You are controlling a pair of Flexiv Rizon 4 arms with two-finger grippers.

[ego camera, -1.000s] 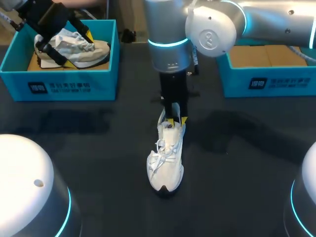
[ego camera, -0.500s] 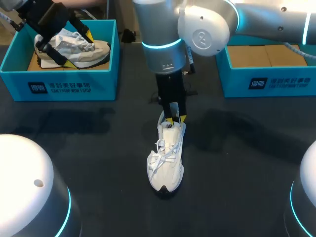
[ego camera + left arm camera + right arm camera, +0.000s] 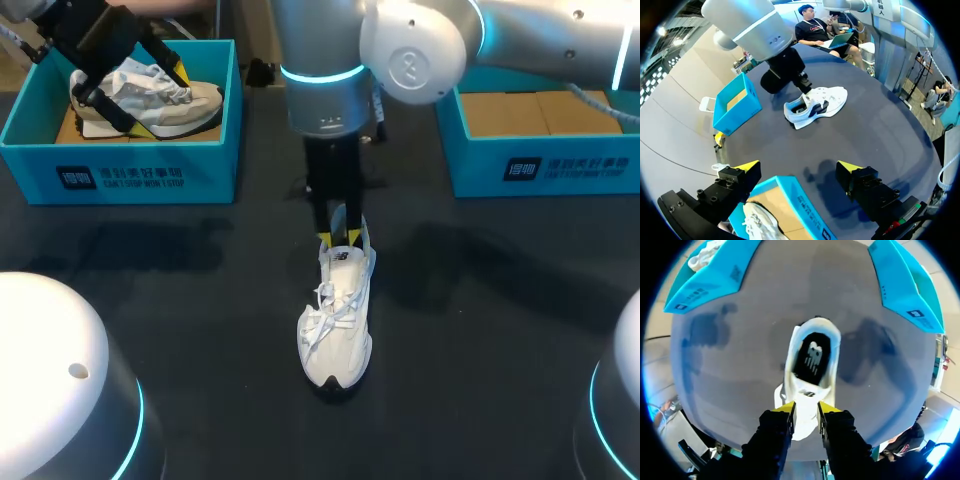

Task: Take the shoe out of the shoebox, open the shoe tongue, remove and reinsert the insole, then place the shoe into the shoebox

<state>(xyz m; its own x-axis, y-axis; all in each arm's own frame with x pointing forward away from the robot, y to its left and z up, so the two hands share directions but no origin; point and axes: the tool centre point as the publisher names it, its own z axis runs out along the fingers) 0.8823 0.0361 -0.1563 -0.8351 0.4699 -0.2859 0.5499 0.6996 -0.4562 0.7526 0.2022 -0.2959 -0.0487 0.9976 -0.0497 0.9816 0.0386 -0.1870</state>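
Fingertips (image 3: 784, 408) of right gripper (image 3: 806, 409) pinching soft, floppy tongue (image 3: 805, 392) of light white shoe (image 3: 335, 330) upright on table (image 3: 480, 330); stiffer heel collar (image 3: 816, 322) judged firmer hold; left gripper (image 3: 799, 166) spread over shoebox (image 3: 120, 175).

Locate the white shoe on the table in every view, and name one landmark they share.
Head view: white shoe mid-table, at the right end effector.
Left wrist view: shoe far ahead of the left end effector.
Right wrist view: shoe just ahead, tongue in the right end effector.
Shared landmark: the shoebox under the left end effector.
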